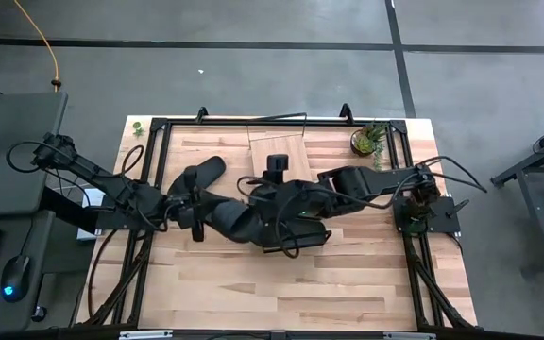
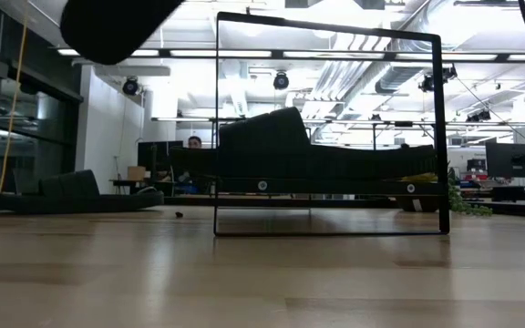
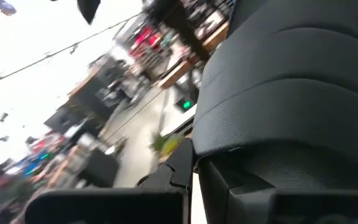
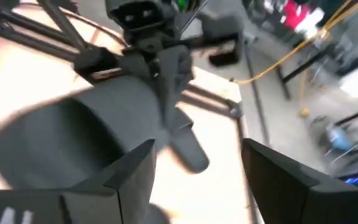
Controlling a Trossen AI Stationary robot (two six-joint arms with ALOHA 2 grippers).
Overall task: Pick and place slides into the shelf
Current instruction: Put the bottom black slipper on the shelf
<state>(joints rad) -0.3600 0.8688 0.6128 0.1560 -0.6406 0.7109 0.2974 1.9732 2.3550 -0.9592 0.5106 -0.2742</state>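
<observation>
My left gripper (image 1: 199,210) is over the table's middle, shut on a black slide (image 1: 234,219) that fills the left wrist view (image 3: 291,81). My right gripper (image 1: 270,225) is open and faces that slide (image 4: 67,137) and the left gripper (image 4: 163,68) from the right. A second slide (image 1: 201,175) lies sole-down on the table, left of the shelf (image 1: 277,142). In the low view a third slide (image 2: 317,155) sits inside the shelf's black wire frame (image 2: 440,137), raised off the table. The fourth slide is hidden. My left gripper holds the slide at one edge (image 4: 157,93), pinched between its fingers, which reach in from the side. The slide sticks out ahead of the fingers, lifted clear of the table. Which part of the slide the fingers have, I cannot tell. My right gripper stands close beside the held slide with one finger (image 4: 126,177) next to it. Whether that finger touches the slide, I cannot tell.
A small potted plant (image 1: 370,140) stands at the table's far right corner. Black frame rails (image 1: 144,236) run along the table's left and right sides. Bare wood lies toward the near edge (image 1: 281,293). A dark blurred shape (image 2: 108,23) hangs high in the low view.
</observation>
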